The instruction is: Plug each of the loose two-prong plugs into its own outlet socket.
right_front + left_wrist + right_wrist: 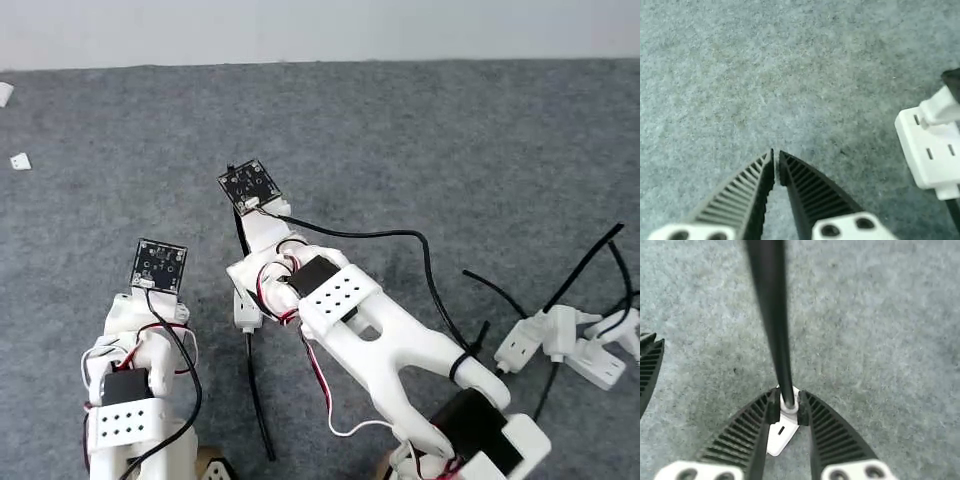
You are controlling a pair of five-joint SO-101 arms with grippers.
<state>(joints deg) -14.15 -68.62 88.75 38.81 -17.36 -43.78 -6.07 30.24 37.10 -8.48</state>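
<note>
- The right gripper (787, 407) pinched a white plug (788, 401) at the point where its black cord (771, 315) entered.
- The plug stood against a white socket (929, 150) lying on the grey carpet (740, 75) between the arms; whether its prongs were seated could not be told.
- The left gripper (776, 156) was near the socket, fingers pressed together on nothing.
- More white sockets (560, 335) lay well apart, beside the right arm's base.

I've got white plug (247, 310) centre frame in right gripper (787, 407), left gripper (776, 160) lower left, plug-and-socket cluster (560, 340) right edge
</note>
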